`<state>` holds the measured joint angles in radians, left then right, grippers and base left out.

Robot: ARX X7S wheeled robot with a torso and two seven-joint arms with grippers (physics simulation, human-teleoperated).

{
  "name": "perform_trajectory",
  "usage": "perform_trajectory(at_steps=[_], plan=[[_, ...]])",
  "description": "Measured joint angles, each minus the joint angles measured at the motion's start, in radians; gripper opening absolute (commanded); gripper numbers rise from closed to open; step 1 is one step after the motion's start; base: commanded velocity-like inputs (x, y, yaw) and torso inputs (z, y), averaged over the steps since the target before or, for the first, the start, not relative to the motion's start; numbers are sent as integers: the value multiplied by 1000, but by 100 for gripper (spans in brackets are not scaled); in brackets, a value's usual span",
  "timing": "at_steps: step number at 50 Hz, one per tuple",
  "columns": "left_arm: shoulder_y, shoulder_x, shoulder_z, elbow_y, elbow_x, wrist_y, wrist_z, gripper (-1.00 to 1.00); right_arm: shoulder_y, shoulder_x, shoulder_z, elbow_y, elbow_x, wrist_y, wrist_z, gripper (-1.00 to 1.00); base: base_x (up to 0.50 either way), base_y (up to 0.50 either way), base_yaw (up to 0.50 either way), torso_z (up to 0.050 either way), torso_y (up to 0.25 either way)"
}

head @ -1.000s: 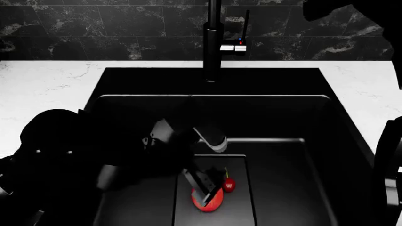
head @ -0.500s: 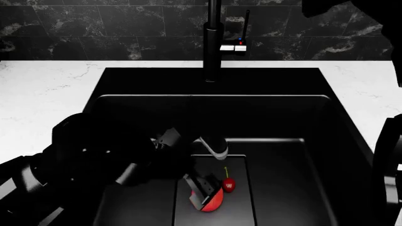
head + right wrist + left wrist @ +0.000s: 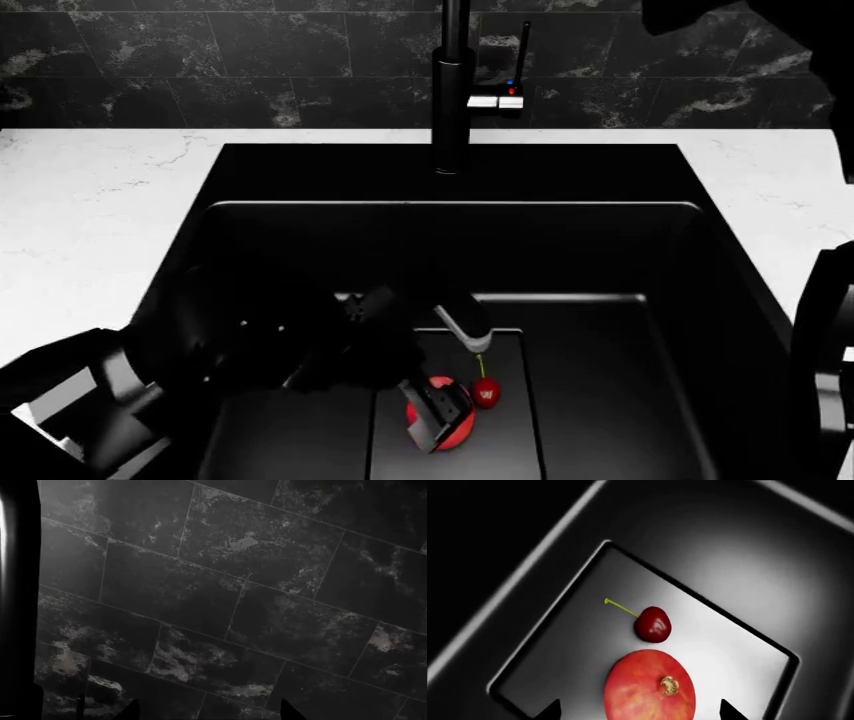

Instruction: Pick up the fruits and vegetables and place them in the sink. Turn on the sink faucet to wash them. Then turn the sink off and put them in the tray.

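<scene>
My left arm reached forward and down from the lower left of the head view, its dark links bent at the elbow and the wrist angled downward. The left claw (image 3: 438, 420) pointed down with its jaws spread apart; in the left wrist view only the two dark fingertips (image 3: 554, 711) showed, standing well apart with a wide gap between them. My right arm rose high at the right of the head view, mostly out of frame. The right claw (image 3: 203, 711) was likewise spread, only its two tips showing in the right wrist view.
</scene>
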<state>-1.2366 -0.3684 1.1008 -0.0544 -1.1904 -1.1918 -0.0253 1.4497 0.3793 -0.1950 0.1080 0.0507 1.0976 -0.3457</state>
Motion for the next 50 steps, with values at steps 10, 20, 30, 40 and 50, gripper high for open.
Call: perform_trajectory(at_steps=[10, 20, 30, 40, 50], plan=[[5, 21, 31, -39, 45, 50, 55, 100, -7, -2, 2, 5, 2, -8, 4, 100, 0, 0, 0, 0, 0], [8, 35, 71, -64, 84, 74, 95, 100, -6, -2, 2, 6, 4, -8, 6, 100, 0, 0, 0, -4, -125], [13, 44, 94, -89, 104, 84, 114, 100, 3, -3, -5, 13, 6, -10, 5, 100, 0, 0, 0, -5, -54], [18, 62, 118, -124, 130, 108, 140, 100, 9, -1, -9, 18, 7, -12, 3, 100, 0, 0, 0, -3, -115], [22, 88, 135, -188, 153, 130, 163, 100, 10, -1, -11, 24, 9, -18, 4, 100, 0, 0, 0, 0, 0]])
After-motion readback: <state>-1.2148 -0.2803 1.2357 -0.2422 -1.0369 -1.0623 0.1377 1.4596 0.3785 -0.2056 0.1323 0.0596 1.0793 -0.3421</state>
